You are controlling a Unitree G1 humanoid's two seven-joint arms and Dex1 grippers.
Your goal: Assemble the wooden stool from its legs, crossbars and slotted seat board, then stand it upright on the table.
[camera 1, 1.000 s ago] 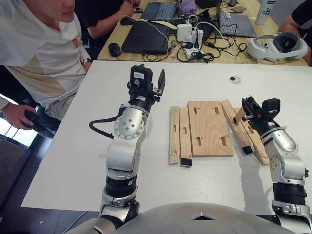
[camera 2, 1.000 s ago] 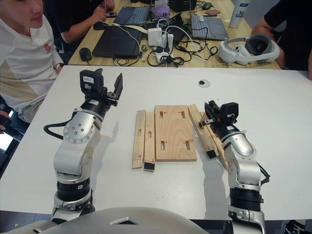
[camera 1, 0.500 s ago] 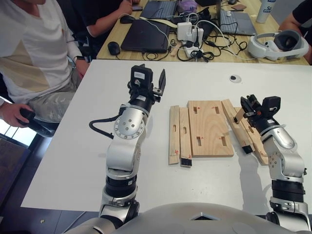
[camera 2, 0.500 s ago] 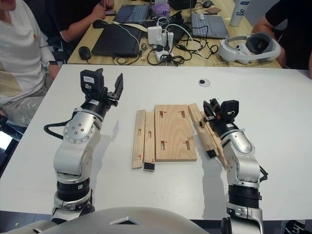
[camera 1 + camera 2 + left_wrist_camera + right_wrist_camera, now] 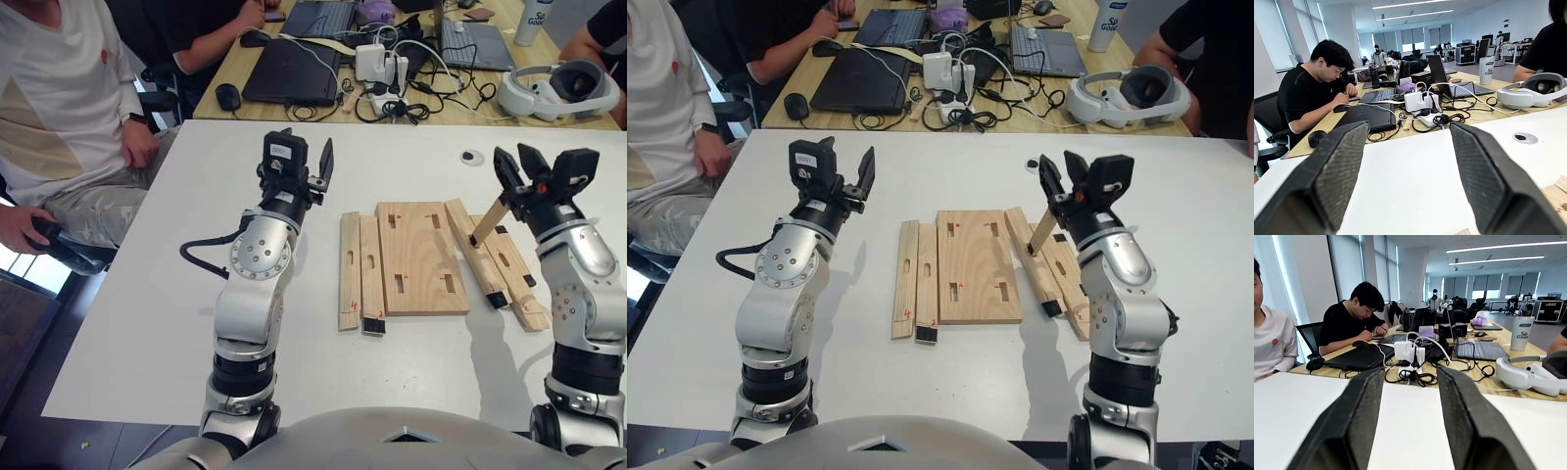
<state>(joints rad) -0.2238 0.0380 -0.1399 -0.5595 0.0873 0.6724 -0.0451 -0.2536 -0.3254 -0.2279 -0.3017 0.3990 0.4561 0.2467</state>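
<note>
Assembly just begun, as far as the parts show. The pale square wooden seat board with four slots [image 5: 421,257] lies flat about midway across the white table [image 5: 147,323]. Two long pale wooden slats [image 5: 350,271] lie side by side, touching, just beside the seat board on the robot's left. On the board's other side a loose group of longer wooden bars [image 5: 480,257] lies flat and slanted, the nearest close against the board's edge; which are legs and which crossbars I cannot tell. No piece sits in the seat board's slots. The left gripper [image 5: 306,149] hangs raised above the table to the left of the slats, fingers spread wide and empty. The right gripper [image 5: 511,157] is raised over the far end of the bars, fingers apart, with nothing between them in its wrist view. A thin short wooden stick [image 5: 488,221] slants from just under that gripper down into a slot of the bar nearest the board. Judgement: most steps remain, meaning fit legs to slots, add crossbars, then stand the stool upright.
</note>
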